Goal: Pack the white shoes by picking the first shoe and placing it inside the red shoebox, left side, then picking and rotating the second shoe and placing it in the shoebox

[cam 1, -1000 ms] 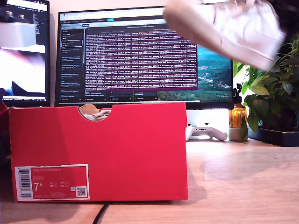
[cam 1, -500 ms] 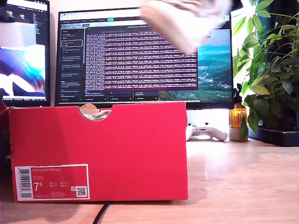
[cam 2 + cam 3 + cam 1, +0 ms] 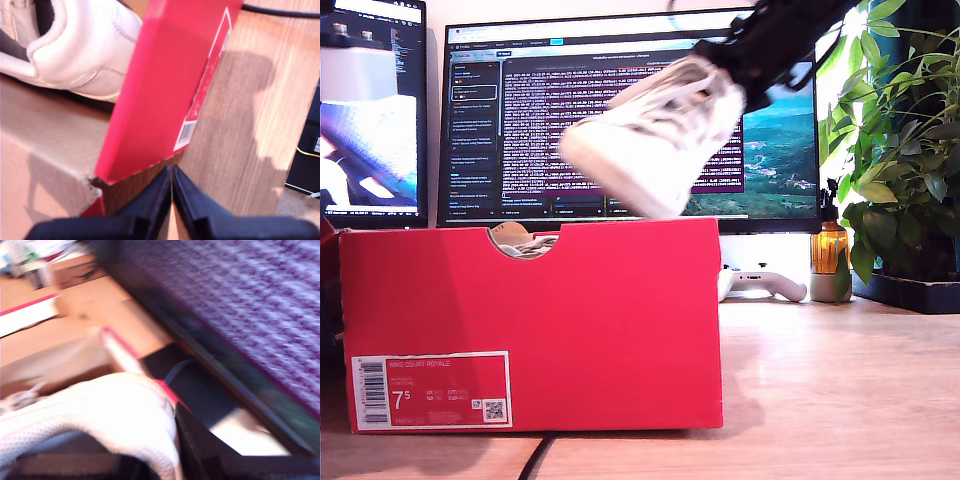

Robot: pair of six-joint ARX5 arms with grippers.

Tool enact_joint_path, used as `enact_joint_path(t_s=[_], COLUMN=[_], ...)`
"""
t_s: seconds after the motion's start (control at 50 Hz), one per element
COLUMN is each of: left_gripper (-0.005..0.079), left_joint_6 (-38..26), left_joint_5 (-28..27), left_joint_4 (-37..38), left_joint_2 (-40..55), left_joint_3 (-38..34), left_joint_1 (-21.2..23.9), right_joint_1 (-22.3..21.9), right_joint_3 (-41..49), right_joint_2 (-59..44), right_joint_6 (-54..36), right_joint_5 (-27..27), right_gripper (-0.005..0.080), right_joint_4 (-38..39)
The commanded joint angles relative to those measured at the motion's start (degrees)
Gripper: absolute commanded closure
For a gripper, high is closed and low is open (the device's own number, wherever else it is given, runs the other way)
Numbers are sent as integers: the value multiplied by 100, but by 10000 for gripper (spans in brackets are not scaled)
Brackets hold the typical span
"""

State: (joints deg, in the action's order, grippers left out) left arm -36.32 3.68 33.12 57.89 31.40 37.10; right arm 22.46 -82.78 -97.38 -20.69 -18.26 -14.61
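The red shoebox (image 3: 570,310) stands on the wooden table at the exterior view's left, its notch and white label facing the camera. One white shoe (image 3: 80,50) lies inside it, and a bit of it shows through the notch (image 3: 525,243). The other white shoe (image 3: 655,150) hangs blurred just above the box's rim, toe down toward the exterior view's left. My second gripper (image 3: 745,75) is shut on its heel collar (image 3: 115,415). My first gripper (image 3: 171,185) is shut and holds nothing, close to an outer corner of the shoebox (image 3: 165,90).
Two monitors (image 3: 620,120) stand behind the box. At the exterior view's right are a white game controller (image 3: 760,283), an amber bottle (image 3: 828,245) and a leafy plant (image 3: 905,190). A black cable (image 3: 535,460) runs under the box's front.
The held shoe has come down from the exterior view's top right toward the left, to just above the box. The black arm holding it now shows.
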Motion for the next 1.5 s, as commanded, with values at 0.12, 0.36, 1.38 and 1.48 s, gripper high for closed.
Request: enact_joint_path(t_s=[0.12, 0.36, 1.38, 1.48], left_gripper=[761, 762, 762, 762], left_joint_6=[35, 35, 35, 35], left_joint_5=[-26, -26, -26, -26], left_joint_4=[-15, -15, -17, -17], left_joint_2=[59, 59, 59, 59], left_joint_3=[57, 55, 55, 55], left_joint_1=[15, 15, 15, 15], right_joint_1=[302, 511, 839, 946], right_joint_3=[-205, -208, -208, -208], right_joint_2=[-153, -522, -852, -852], right_joint_6=[-258, -737, -1423, -1425], right_joint_5=[129, 439, 1340, 1445], right_gripper=[762, 762, 582, 551], right_joint_4=[177, 157, -129, -101])
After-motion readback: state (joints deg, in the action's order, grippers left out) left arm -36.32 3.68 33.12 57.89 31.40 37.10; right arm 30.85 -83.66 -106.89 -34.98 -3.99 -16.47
